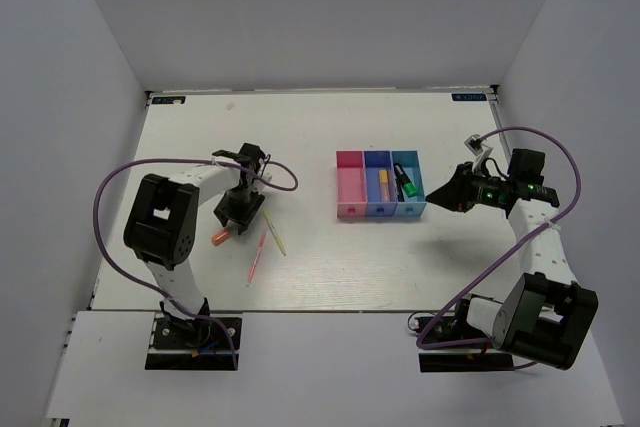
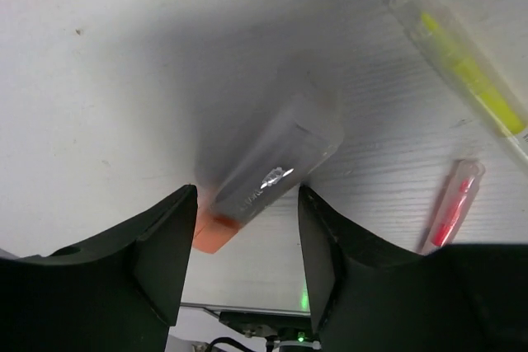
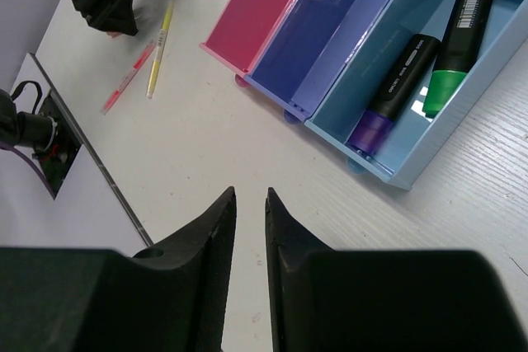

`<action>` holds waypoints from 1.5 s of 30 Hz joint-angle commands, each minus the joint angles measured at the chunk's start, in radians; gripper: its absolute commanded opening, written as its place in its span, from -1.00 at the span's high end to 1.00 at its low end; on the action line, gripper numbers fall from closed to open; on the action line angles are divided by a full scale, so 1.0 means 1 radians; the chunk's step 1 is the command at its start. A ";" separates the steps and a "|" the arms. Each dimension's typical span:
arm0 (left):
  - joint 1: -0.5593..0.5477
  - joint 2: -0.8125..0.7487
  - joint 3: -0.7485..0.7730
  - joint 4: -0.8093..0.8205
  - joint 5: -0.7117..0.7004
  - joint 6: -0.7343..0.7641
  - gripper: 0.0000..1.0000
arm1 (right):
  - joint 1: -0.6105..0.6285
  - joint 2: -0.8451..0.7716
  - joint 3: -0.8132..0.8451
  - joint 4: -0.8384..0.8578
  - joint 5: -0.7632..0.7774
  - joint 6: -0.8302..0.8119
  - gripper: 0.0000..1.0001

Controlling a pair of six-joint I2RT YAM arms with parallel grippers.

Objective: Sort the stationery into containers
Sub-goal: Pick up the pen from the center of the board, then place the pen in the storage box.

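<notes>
The orange-pink highlighter lies on the table at the left; in the left wrist view it is a clear-capped body with an orange end. My left gripper is open and low over it, one finger on each side. The yellow pen and the pink-red pen lie just to its right. The pink, dark blue and light blue bins stand mid-table. The green and purple highlighters lie in the light blue bin. My right gripper is slightly open and empty, right of the bins.
White walls enclose the table at the back and on both sides. A purple cable loops off each arm. The pink bin shows nothing inside in the right wrist view. The table's near edge runs in front of the pens.
</notes>
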 commanded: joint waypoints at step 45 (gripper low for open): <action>-0.440 0.303 0.659 0.683 0.407 -0.940 0.92 | -0.041 0.029 0.051 0.006 0.064 0.078 0.07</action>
